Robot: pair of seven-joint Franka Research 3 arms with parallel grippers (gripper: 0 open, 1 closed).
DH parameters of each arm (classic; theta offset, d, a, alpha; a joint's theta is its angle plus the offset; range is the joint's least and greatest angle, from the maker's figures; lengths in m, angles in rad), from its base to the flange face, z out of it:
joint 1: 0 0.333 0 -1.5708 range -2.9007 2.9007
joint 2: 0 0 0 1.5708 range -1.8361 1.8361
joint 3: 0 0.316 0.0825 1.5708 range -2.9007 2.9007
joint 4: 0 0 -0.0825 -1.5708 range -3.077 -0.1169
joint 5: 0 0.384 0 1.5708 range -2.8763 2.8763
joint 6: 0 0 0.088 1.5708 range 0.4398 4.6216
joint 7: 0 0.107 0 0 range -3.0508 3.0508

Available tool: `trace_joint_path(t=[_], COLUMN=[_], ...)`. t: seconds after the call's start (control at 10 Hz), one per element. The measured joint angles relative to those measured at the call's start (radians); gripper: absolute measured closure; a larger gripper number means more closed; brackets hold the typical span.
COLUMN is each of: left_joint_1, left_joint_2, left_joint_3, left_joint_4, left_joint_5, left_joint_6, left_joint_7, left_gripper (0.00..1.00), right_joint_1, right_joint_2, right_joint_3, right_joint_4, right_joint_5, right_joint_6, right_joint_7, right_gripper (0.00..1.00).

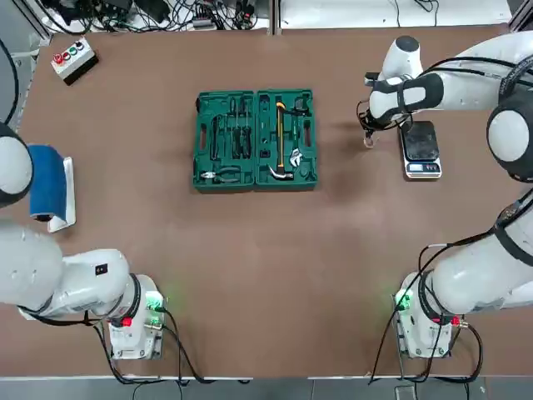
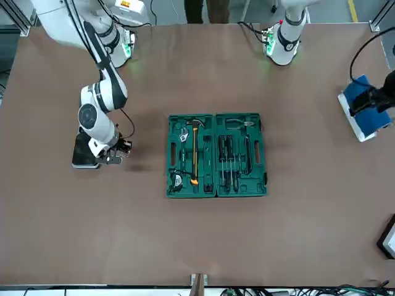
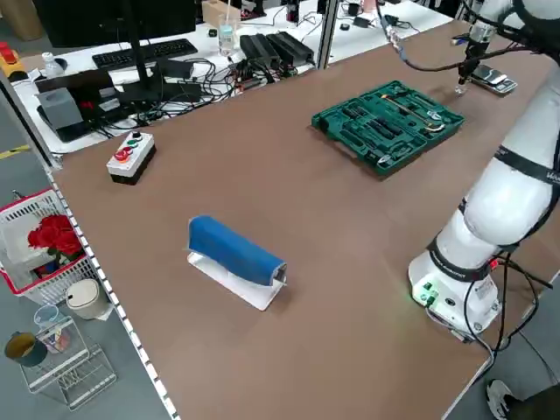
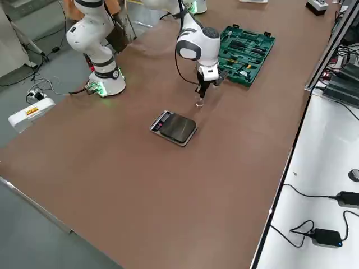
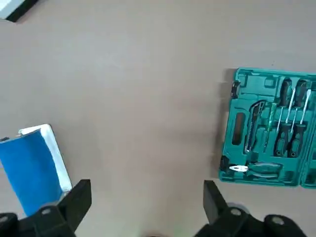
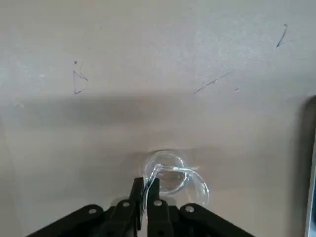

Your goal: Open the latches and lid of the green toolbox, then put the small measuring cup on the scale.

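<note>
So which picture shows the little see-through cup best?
The right wrist view: the cup is close, its rim pinched by the right gripper. The top view and right side view show only a speck beside the scale. Elsewhere it can't be made out.

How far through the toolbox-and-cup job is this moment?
Done: the green toolbox lies open, lid flat, tools showing. In hand: the right gripper is shut on the rim of the small measuring cup, beside the scale. Left: setting the cup on the scale. The left gripper is open, moving near the blue-and-white object.

Bright even overhead light, soft shadows, wrist views slightly blurred.
</note>
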Motion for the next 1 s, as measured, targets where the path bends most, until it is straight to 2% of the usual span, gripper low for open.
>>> trace_joint_path(t=[0.1, 0.3, 0.8, 1.0], left_joint_1=[-0.028, -0.032, -0.032, -0.034], left_joint_2=[-0.014, -0.028, -0.002, 0.008], left_joint_3=[0.027, 0.036, 0.044, 0.044], left_joint_4=[0.027, 0.058, 0.057, 0.058], left_joint_5=[0.000, 0.000, 0.000, -0.001], left_joint_6=[-0.022, -0.041, -0.041, -0.041], left_joint_7=[-0.014, -0.015, -0.011, -0.010], left_gripper=[0.00, 0.00, 0.00, 0.00], right_joint_1=[0.000, 0.000, -0.011, -0.025], right_joint_2=[0.000, 0.000, -0.023, -0.083], right_joint_3=[0.001, 0.001, -0.003, -0.049], right_joint_4=[0.007, 0.031, 0.098, 0.097], right_joint_5=[0.000, 0.000, -0.005, -0.009], right_joint_6=[-0.020, -0.061, -0.177, -0.216], right_joint_7=[0.000, 0.000, -0.007, -0.083], right_gripper=[0.93, 0.93, 0.93, 0.93])
